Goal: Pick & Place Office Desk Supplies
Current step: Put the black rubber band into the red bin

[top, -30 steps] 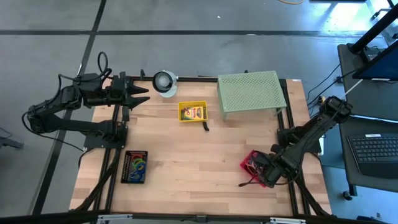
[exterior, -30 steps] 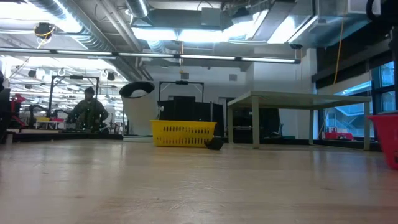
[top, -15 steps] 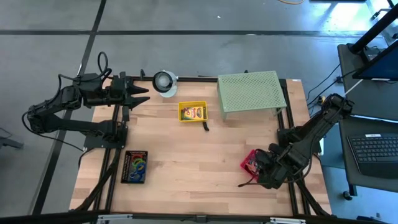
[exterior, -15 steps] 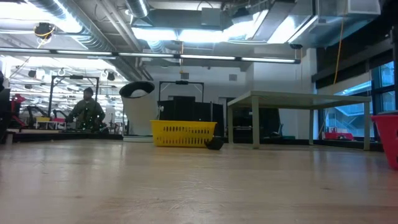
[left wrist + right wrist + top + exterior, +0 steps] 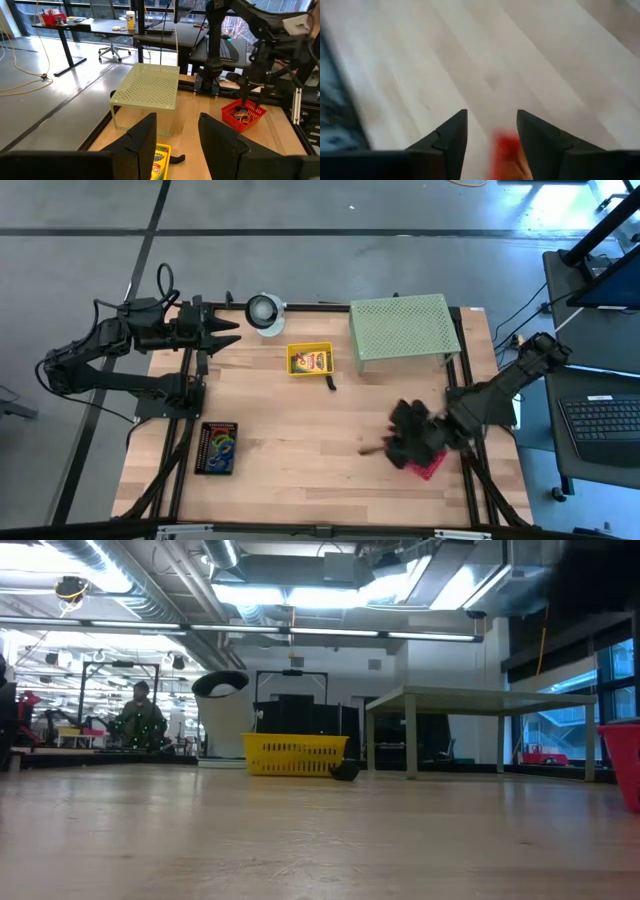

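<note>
A yellow-and-green crayon box lies flat in a small yellow basket near the surface's far edge. A tiny black clip rests just beside it. Coloured rubber bands fill a red basket.

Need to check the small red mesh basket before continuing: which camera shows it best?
The left wrist view: the small red mesh basket shows whole, coloured bands inside. High view: mostly under the right arm. Low view: only an edge. Right wrist view: a red blur.
</note>
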Motion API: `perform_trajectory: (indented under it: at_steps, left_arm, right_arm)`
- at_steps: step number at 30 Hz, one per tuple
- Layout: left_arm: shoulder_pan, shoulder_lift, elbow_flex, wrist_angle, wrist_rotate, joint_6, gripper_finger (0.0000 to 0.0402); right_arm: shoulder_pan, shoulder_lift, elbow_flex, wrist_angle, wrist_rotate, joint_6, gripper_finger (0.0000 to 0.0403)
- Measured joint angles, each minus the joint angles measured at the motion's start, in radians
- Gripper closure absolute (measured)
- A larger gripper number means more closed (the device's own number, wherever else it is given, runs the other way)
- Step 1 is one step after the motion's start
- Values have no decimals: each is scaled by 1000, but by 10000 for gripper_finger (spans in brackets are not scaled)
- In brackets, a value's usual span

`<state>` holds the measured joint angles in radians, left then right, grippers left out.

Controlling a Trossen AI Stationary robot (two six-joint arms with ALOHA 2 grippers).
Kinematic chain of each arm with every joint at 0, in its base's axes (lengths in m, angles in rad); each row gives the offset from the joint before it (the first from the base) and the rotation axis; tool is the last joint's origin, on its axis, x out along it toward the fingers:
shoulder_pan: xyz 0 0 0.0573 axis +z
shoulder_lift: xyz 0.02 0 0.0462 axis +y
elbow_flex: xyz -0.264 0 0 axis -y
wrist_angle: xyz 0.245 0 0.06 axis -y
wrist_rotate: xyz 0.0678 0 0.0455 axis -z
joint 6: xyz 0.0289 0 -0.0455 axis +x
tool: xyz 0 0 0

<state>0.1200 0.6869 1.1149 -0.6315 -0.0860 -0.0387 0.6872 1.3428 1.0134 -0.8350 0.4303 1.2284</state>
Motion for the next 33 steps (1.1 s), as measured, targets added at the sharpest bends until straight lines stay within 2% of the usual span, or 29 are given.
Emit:
perform_trajectory:
  at_steps: [6,10,14,18,23,28,33]
  left_arm:
    - [0,0,0,0,0,0,261]
    - [0,0,0,2,0,0,261]
    - [0,0,0,2,0,0,261]
    - [0,0,0,3,0,0,261]
    - [0,0,0,5,0,0,261]
    - [0,0,0,5,0,0,261]
    - [0,0,0,6,0,0,261]
  right_arm:
    - [-263,65,2,328,-22,-254,244]
    - [-408,155,2,465,-127,-384,260]
    - [-475,262,14,587,-215,-503,276]
    - [-509,364,95,594,-201,-653,291]
    - [-544,474,204,552,-130,-816,301]
    - [-579,557,267,450,-146,-826,296]
    - [-595,594,270,398,-159,-833,273]
